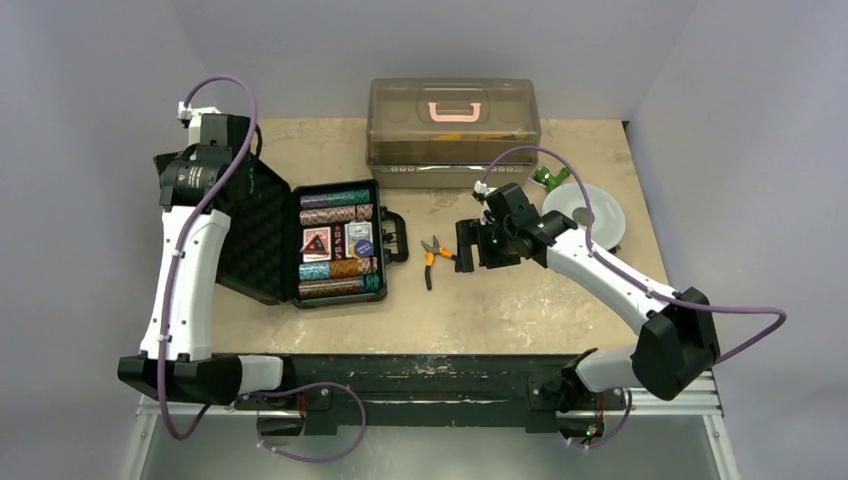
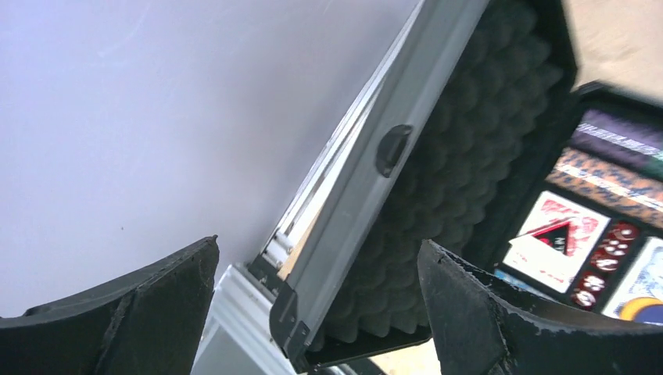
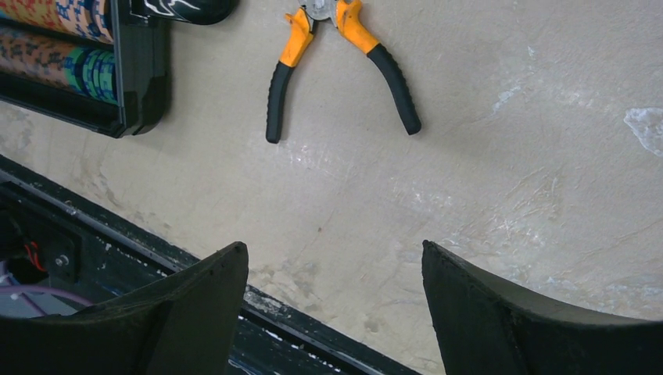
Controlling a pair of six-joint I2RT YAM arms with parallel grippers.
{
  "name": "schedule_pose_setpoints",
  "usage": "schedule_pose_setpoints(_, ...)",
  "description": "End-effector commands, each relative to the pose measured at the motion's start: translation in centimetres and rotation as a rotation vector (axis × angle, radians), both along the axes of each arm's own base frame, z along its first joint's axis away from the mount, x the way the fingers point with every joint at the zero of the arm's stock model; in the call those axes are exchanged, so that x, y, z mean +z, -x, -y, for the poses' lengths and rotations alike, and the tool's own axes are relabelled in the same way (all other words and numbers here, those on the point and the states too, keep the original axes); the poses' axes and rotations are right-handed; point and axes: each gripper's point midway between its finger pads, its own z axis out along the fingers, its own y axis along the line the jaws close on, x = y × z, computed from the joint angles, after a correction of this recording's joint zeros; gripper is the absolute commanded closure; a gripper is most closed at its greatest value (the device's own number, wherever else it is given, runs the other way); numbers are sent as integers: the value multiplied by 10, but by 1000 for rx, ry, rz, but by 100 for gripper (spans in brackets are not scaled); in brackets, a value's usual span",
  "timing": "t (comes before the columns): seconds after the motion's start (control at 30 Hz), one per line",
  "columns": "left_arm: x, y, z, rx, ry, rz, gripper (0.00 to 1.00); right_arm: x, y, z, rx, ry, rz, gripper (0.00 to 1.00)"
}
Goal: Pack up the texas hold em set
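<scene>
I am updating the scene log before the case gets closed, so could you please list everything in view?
briefcase: one, black, left of centre, foam-lined lid open to the left
chip rows: four, teal and brown, inside the briefcase
card decks: two, between the chip rows
pliers: one, orange and black handles, right of the briefcase
storage box: one, translucent brown, pink handle, back centre
round dish: one, pale grey, right side
green item: one, beside the dish, kind unclear
table: one, beige
left gripper: open, at the lid's edge
right gripper: open, over bare table near the pliers
</scene>
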Motion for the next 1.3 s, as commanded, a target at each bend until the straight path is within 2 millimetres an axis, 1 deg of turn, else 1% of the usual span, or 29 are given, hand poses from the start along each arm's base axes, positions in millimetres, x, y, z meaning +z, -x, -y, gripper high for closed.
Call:
schedule_pose_setpoints(0.0, -24, 8, -15, 35, 109, -51, 5, 23, 0, -8, 40, -44, 28, 20)
schedule_pose_setpoints(0.07, -38, 7, -9, -5, 243, -50, 5, 24, 1, -6, 46, -37, 31, 21)
schedule_pose_setpoints(0.1, -42, 7, -7, -13, 280, -54, 6, 25, 1, -5, 49, -33, 34, 21)
schedule_pose_setpoints(0.17, -49, 6, -11, -10, 290, -77, 5, 27, 2, -3, 54, -25, 42, 20)
schedule_pose_setpoints(0.27, -60, 9, -25, 37, 256, -146, 5, 27, 2, -3, 65, -26, 46, 20)
schedule_pose_setpoints(0.37, -75, 11, -37, 69, 235, -231, 4, 27, 3, -4, 80, -26, 42, 20)
schedule_pose_setpoints(0.5, -96, 11, -39, 72, 306, -296, 4, 26, 4, -6, 97, -26, 36, 21)
schedule_pose_setpoints(0.57, -101, 9, -39, 69, 334, -286, 4, 25, 4, -5, 100, -19, 33, 20)
schedule_pose_setpoints(0.67, -110, 0, -21, 16, 435, -265, 6, 24, 4, -6, 104, -19, 32, 21)
schedule_pose_setpoints(0.77, -118, -4, -1, -27, 540, -254, 11, 22, 4, -7, 106, -19, 27, 21)
schedule_pose_setpoints(0.87, -121, -2, 13, -62, 603, -252, 19, 22, 2, -8, 106, -19, 28, 21)
schedule_pose_setpoints(0.97, -121, 1, 24, -87, 646, -220, 25, 20, 0, -10, 109, -24, 26, 21)
schedule_pose_setpoints(1.1, -125, 7, 45, -118, 740, -200, 30, 22, -6, -23, 118, -67, 10, 20)
schedule_pose_setpoints(1.2, -129, 14, 58, -138, 766, -213, 33, 28, -15, -39, 108, -128, 0, 19)
schedule_pose_setpoints(1.27, -130, 17, 65, -148, 753, -226, 34, 29, -19, -46, 102, -152, -7, 19)
